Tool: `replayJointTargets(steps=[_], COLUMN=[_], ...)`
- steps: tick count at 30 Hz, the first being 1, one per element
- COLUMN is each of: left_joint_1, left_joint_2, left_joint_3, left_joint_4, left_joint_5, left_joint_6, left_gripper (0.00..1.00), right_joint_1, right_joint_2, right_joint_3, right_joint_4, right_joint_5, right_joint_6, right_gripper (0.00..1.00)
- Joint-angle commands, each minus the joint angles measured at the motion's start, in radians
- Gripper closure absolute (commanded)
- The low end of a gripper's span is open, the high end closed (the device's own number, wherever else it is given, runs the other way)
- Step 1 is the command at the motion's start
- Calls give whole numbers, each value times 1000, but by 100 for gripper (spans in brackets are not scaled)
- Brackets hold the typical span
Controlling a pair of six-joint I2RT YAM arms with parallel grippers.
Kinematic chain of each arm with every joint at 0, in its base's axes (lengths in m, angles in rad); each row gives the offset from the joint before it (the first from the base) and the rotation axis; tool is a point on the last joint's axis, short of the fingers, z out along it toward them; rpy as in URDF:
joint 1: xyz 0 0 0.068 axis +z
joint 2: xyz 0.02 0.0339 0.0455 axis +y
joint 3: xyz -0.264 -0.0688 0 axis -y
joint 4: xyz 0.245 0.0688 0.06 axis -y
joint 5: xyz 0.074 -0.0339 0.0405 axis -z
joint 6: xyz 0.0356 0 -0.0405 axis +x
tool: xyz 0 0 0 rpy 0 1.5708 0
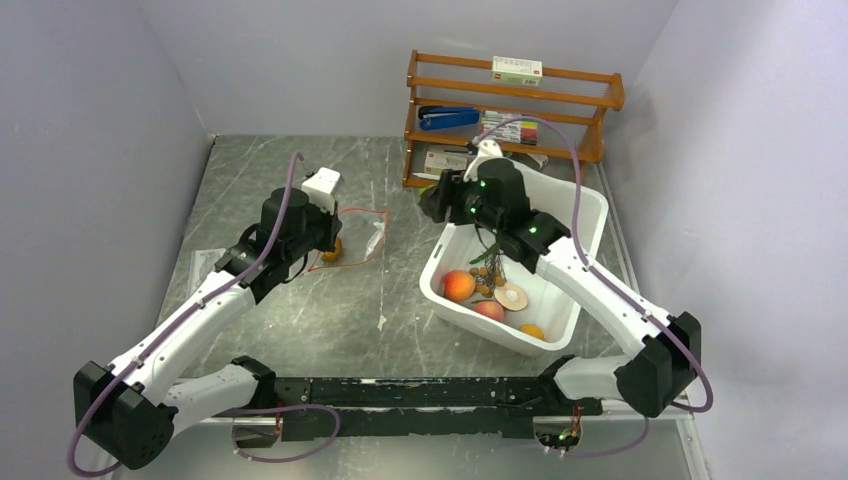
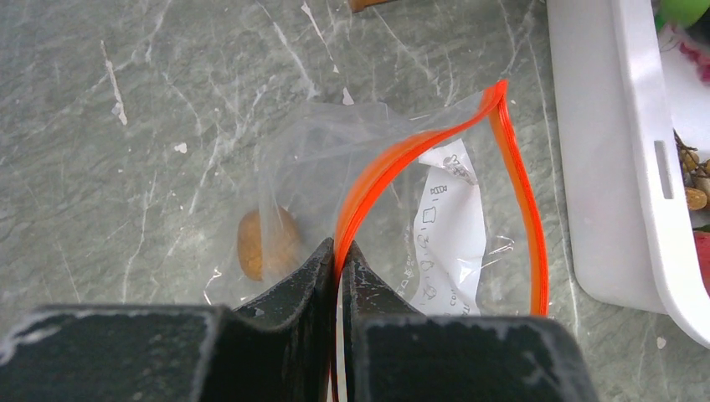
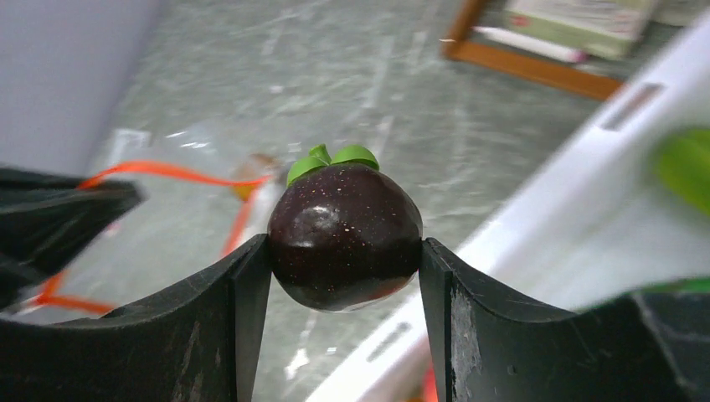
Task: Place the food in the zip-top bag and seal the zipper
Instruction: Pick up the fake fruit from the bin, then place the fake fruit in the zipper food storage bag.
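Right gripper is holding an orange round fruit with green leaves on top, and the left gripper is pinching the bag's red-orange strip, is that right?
Not quite. The right wrist view shows the right gripper closed on a dark purple fruit with green leaves on top, not an orange one. The rest holds: the left gripper pinches the bag's red-orange strip.

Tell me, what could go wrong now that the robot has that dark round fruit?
The dark fruit is smooth and round, pinched only at its sides by the right tool, so it might slip and drop. The left tool pinches the bag at just one spot on its red-orange strip, so the thin mouth could sag or close, and the fruit might bump the strip and miss.
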Motion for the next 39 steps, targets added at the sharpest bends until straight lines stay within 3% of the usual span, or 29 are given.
replayJointTargets(steps=[1,16,26,39], left_joint_1=[-4,-4,-4,-4], left_joint_2=[-4,30,36,31], left_joint_3=[9,21,31,31], left_joint_4=[58,32,15,11], left_joint_5=[26,45,49,57], left_joint_6=[-34,-23,-8,6], left_gripper=[93,93,93,93], right_joint_1=[71,222,229,229], right_joint_2=[5,164,252,231], right_joint_3=[-32,-67,-28,-24], right_joint_4=[211,436,347,297], right_joint_5=[-147,-286,-294,-307], right_joint_6=[138,288,248,226], right_gripper=[51,49,45,33])
